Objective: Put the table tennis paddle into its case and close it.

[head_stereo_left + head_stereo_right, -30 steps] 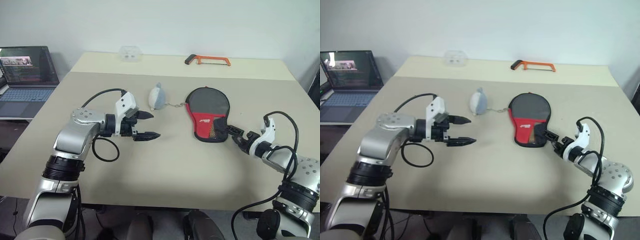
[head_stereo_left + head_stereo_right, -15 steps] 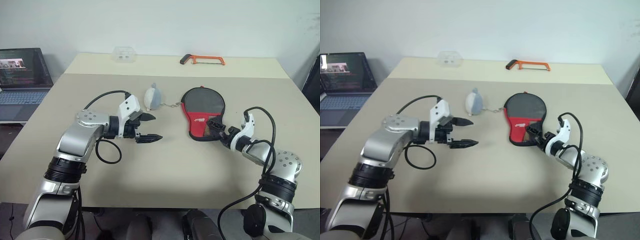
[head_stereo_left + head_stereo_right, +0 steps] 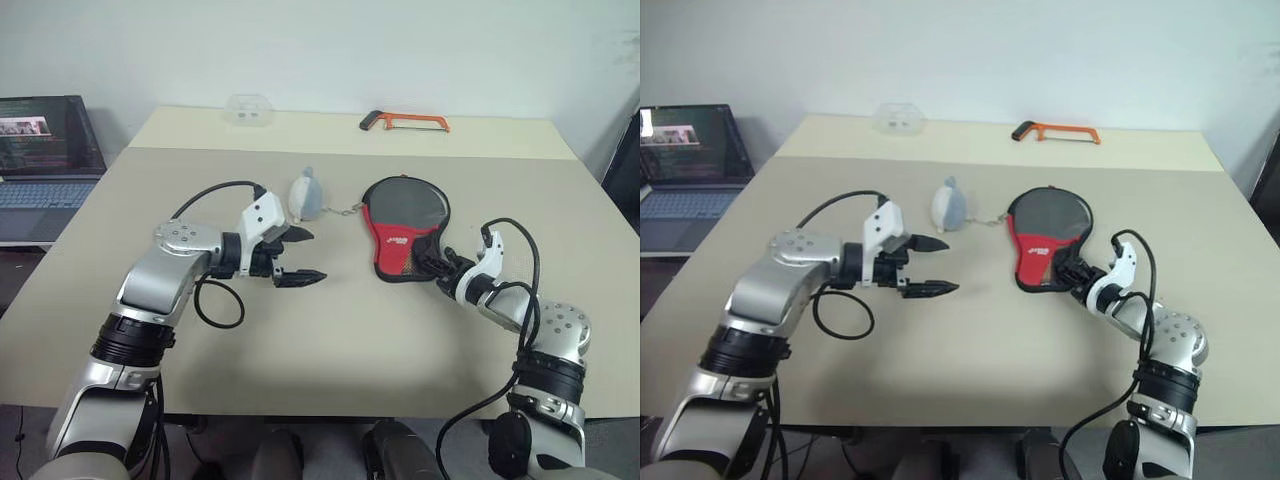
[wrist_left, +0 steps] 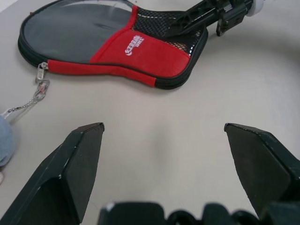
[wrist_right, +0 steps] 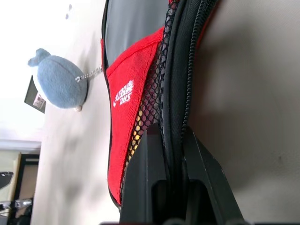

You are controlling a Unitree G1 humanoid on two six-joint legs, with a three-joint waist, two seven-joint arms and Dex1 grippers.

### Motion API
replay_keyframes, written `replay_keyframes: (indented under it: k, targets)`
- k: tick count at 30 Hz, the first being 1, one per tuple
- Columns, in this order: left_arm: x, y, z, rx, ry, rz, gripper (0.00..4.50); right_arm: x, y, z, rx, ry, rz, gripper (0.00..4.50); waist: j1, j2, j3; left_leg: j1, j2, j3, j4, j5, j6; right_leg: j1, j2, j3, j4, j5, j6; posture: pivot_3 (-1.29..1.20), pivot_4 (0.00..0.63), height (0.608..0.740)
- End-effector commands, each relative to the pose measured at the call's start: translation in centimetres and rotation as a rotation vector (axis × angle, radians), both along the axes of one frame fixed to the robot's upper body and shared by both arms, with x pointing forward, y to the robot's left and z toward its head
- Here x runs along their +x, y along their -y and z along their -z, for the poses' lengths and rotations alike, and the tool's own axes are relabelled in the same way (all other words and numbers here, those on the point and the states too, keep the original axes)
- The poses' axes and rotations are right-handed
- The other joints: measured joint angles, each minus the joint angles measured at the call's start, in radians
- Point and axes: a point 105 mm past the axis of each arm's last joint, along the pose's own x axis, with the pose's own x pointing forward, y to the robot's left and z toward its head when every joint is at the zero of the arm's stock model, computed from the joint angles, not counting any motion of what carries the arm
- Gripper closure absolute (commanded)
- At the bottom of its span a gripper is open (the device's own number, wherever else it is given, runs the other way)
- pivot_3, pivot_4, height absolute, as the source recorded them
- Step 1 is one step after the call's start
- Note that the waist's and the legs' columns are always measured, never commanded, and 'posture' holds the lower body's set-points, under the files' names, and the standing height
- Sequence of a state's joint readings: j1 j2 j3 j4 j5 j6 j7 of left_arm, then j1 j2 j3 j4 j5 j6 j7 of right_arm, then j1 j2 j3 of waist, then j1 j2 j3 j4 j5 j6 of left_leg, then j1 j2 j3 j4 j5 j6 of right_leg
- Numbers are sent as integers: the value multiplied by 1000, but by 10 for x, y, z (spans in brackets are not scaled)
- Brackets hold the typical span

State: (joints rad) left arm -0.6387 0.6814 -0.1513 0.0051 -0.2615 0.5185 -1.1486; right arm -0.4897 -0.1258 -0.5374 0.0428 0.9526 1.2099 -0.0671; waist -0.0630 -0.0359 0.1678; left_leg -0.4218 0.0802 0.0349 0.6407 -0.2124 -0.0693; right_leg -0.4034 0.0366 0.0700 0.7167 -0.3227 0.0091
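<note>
Fingers, right gripper (image 3: 432,266): closed on the narrow handle end of the case (image 3: 403,228), pinching its black zip edge by the mesh pocket.
Fingers, left gripper (image 3: 298,255): spread wide and empty, held above the table (image 3: 330,330) to the left of the case, well apart from it.
Case: paddle-shaped pouch, dark grey and red, lying flat on the table; taken as the landmark for all places below.
Plush ball (image 3: 306,197): just left of the case's round end, joined to its zip pull by a short chain.
Table tennis paddle: none lies loose on the table; the case's full, flat outline suggests it may be inside, but that cannot be confirmed.
Hacksaw (image 3: 404,122): far behind the case, near the table's back edge.
Clear plastic box (image 3: 249,108): far behind and left of the case.
Task progress: the insertion step appears done; whether the zip is fully shut cannot be told, so the closing is judged as what may remain.
View comparison: the right wrist view shows the zip edge seated between the fingers (image 5: 145,178); the left wrist view shows the zip pull and chain; the head views place both arms around the case.
</note>
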Motion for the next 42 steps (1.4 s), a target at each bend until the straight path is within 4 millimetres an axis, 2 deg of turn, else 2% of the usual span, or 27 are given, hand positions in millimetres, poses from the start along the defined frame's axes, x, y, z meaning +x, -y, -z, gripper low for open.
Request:
replay_keyframes:
  k: [1,5,8,15,28,32,42]
  targets:
    - [-1,1,-5,9,32,16,0,-16,-11,20,-17,-68,-87,4485,3,0,0,0,0,0,0,0,0,0,0,0,0,0,0,0,150,740]
    - [-1,0,-5,17,27,23,0,-42,-16,25,-47,-79,-215,4485,8,0,0,0,0,0,-5,0,0,0,0,-1,-3,0,0,0,150,740]
    - [-2,0,-4,23,20,28,0,-59,-13,30,-75,-99,-264,4485,13,-1,0,0,0,-1,-8,0,0,0,0,-1,-5,-1,-1,0,150,740]
    - [-3,1,0,35,8,39,0,-107,-20,36,-101,-126,-407,4485,16,-1,-1,-1,0,-2,-11,0,0,-1,1,-1,-7,-2,-1,0,150,740]
    - [-8,1,4,58,-21,66,0,-169,-51,37,-12,-132,-548,4485,12,-4,-2,0,2,-3,-11,0,0,-1,3,-2,-6,-3,-2,0,150,740]
    - [-9,-1,4,67,-24,70,0,-179,-54,36,1,-139,-584,4485,9,-5,-3,0,2,-4,-11,0,0,-1,3,-2,-6,-3,-2,0,150,740]
    - [-8,-1,4,78,-16,74,0,-186,-51,43,1,-198,-560,4485,9,-6,-4,0,2,-4,-11,0,0,0,3,-2,-5,-5,1,0,150,740]
